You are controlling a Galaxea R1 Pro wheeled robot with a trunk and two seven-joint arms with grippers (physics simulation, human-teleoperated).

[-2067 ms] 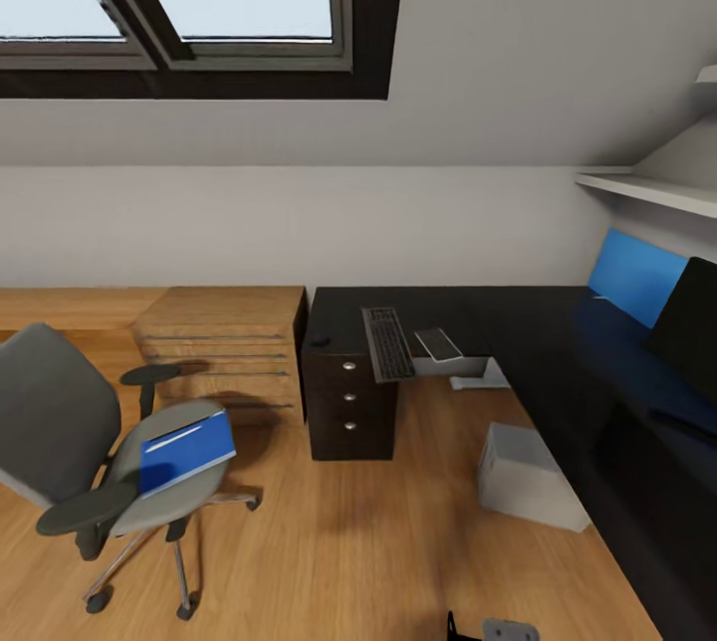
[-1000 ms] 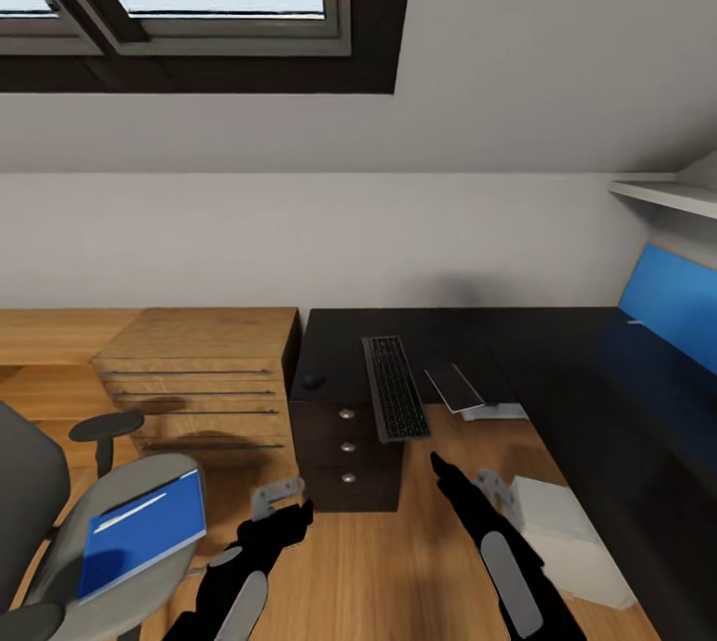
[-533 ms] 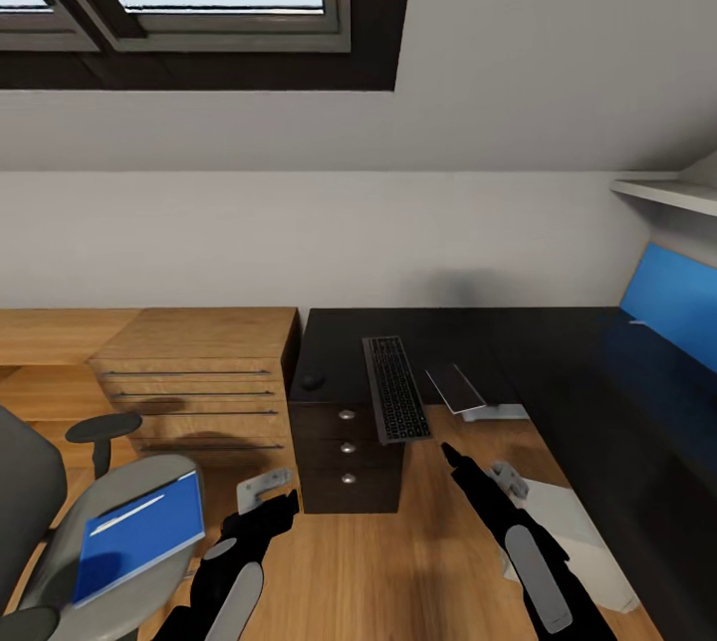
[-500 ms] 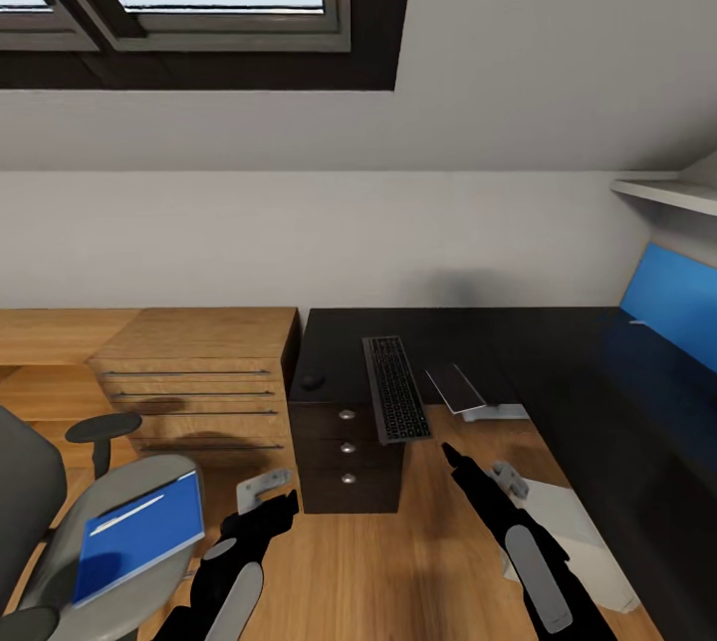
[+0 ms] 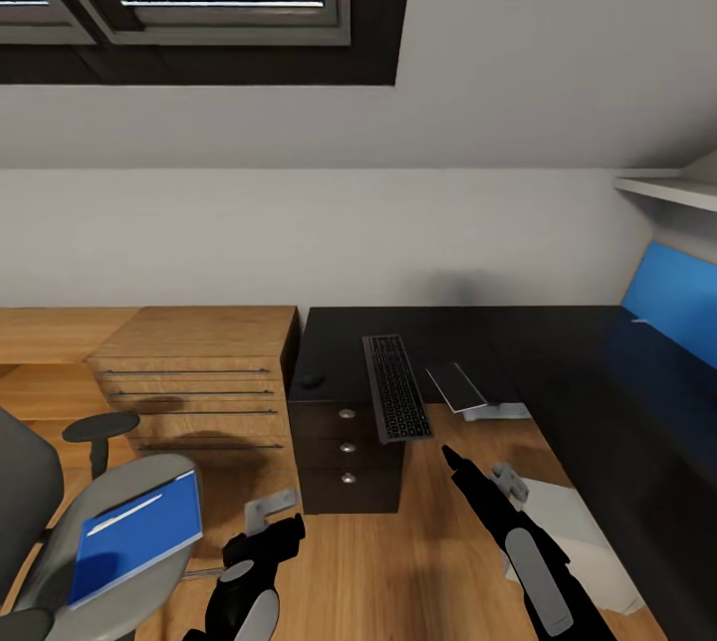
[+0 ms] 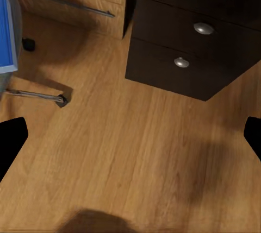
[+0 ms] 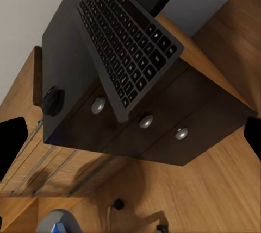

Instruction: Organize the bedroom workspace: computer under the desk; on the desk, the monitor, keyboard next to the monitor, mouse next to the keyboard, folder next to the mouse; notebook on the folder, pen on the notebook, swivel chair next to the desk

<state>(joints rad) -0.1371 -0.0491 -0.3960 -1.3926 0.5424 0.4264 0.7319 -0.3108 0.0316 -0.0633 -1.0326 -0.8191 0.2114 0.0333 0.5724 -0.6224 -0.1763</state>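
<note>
On the black desk (image 5: 468, 332), the keyboard (image 5: 396, 387) lies with its long axis running from the wall toward the robot, its near end jutting past the desk's front edge above the drawers (image 5: 347, 447). Left of it sits the mouse (image 5: 313, 380), apart from the keyboard; to its right lies the notebook (image 5: 454, 386), also overhanging the edge, its long axis angled slightly away from the keyboard's. Below and beside the desk, on the floor, stands the white computer (image 5: 573, 532). At lower left, the chair (image 5: 60, 522) carries the blue folder (image 5: 134, 535) flat on its seat, with a pale pen (image 5: 126, 514) lying slantwise on top.

Both arms hang low over the floor in front of the drawers. Left gripper (image 6: 130, 135) has its fingers spread wide with nothing between them, well short of the chair. Right gripper (image 7: 130, 130) is likewise spread and empty, pointing toward the keyboard's overhanging end, which lies ahead of the fingers without touching them.
</note>
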